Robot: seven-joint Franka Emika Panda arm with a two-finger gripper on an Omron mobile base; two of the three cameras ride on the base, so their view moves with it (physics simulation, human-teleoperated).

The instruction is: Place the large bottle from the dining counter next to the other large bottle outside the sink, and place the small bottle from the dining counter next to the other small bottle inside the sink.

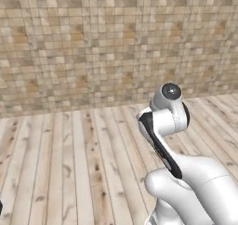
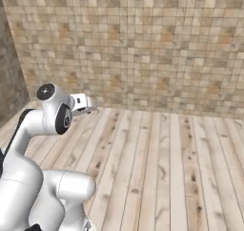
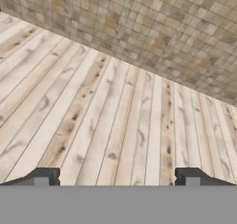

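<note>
Both bottles, the dining counter and the sink are out of view. My gripper [image 3: 116, 177] is open: its two dark fingertips [image 3: 44, 176] stand far apart in the hand view, with nothing but wooden floor between them. In the right base view the white hand [image 2: 81, 102] sticks out past the folded arm's upper joint and points toward the tiled wall. The arm [image 1: 169, 122] is folded up close to the base.
A beige and brown tiled wall [image 1: 107, 43] stands ahead across a light wooden plank floor [image 1: 83, 163]. A darker wall [image 2: 8, 77] meets it at a corner on the left of the right base view.
</note>
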